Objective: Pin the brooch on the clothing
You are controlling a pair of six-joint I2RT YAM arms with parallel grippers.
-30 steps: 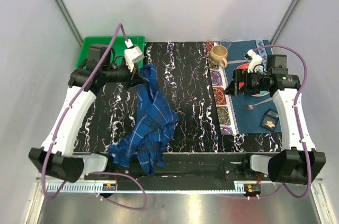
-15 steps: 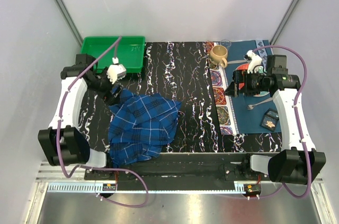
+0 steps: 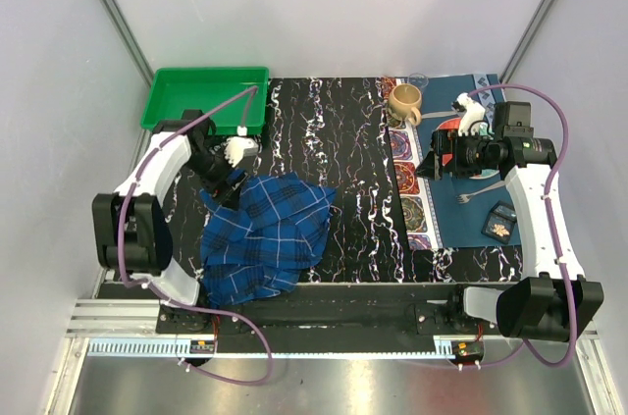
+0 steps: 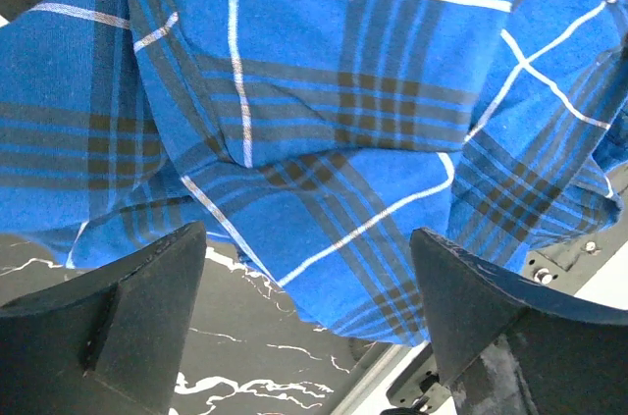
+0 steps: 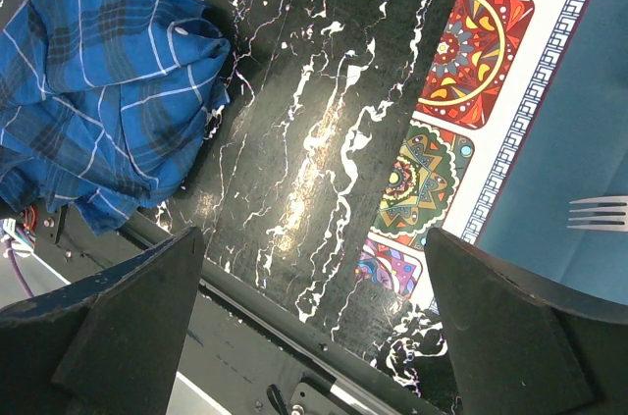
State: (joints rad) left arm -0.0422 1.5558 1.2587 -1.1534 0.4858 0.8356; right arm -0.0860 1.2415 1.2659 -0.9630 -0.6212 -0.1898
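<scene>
Your left gripper (image 4: 309, 233) has its jaws wide apart with nothing between them. In the wrist view you just see plaid past both fingers. From the top camera it sits right at the far-left edge of the shirt (image 3: 265, 233), and I can't tell if the tips are actually touching the cloth.

The shirt is a crumpled blue plaid heap on the black marbled table (image 3: 353, 170). It's on the left half, and its near end reaches the table's front edge by the left arm's base. No buttons or collar are showing, only folds.

Behind the left arm there's a green tray (image 3: 206, 96) at the far-left corner of the table, apart from the shirt.

Your right gripper (image 5: 314, 233) is spread wide too and holding nothing. It hangs over the inner edge of the patterned mat (image 3: 461, 224) on the right side, well away from the shirt, and its wrist camera looks across bare table with the shirt off in one corner.

The brooch (image 3: 502, 230) looks like the little gold speck on a dark card, on the blue part of the mat just inside the right forearm. It's too small to make out the shape, and neither gripper is on it.

Also on the mat are a fork (image 3: 476, 196) between the right gripper and the card, and a tan mug (image 3: 403, 101) at the far end.
</scene>
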